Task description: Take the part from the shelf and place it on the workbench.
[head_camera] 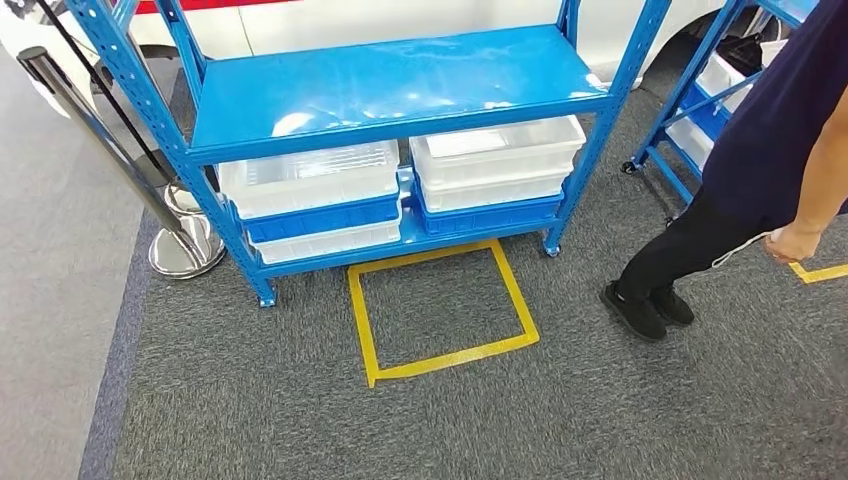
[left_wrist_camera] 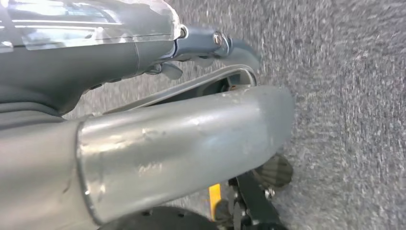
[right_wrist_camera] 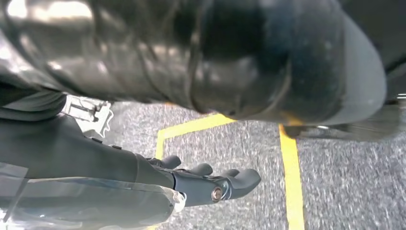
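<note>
Blue shelf [head_camera: 400, 90] ahead, white bins [head_camera: 310, 178] on its lower tier — part itself not discernible. Left hand [left_wrist_camera: 210, 48] and right hand [right_wrist_camera: 210, 184] hanging, fingers loosely extended, holding nothing. Risk: clipping the person [head_camera: 720, 220] standing near the shelf's right corner when reaching.

Both hands [left_wrist_camera: 210, 48] [right_wrist_camera: 210, 184] empty (fingers loosely extended)

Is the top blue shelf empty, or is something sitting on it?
Empty, as far as the head view shows: the top shelf is bare shiny blue. The white bins sit on the level below.
</note>
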